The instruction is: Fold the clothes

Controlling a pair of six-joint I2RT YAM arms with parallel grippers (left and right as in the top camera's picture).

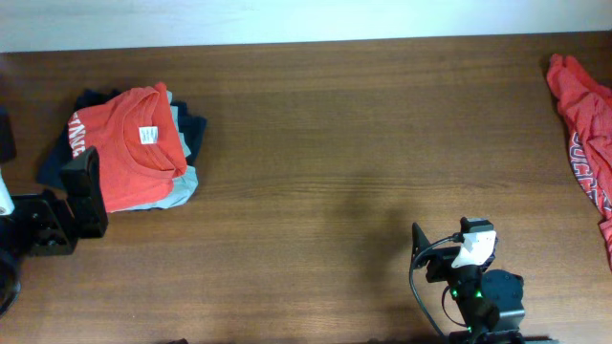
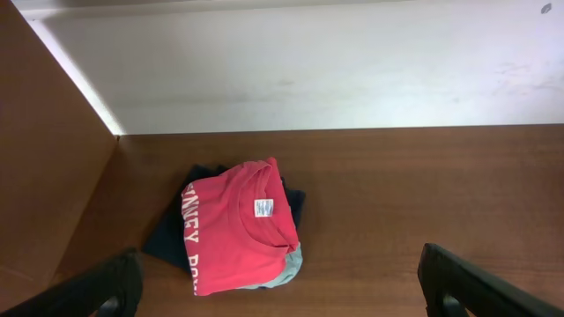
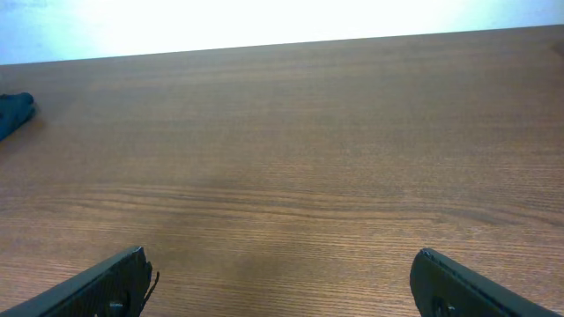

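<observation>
One orange-red T-shirt (image 1: 129,153) lies folded, white neck label up, on top of a small stack at the table's left. It also shows in the left wrist view (image 2: 233,238), with white lettering along its left edge. A second orange-red T-shirt (image 1: 588,119) lies crumpled and unfolded at the far right edge. My left gripper (image 1: 88,186) is open and empty, high above the table, with its fingers wide apart in the left wrist view (image 2: 280,255). My right gripper (image 1: 448,247) is open and empty over bare table near the front edge, and shows the same in its wrist view (image 3: 280,257).
Under the folded shirt lie a dark navy garment (image 1: 57,158) and a light blue one (image 1: 177,186). The brown wooden table (image 1: 335,143) runs to a white wall at the back. A bit of dark cloth (image 3: 13,110) shows at the right wrist view's left edge.
</observation>
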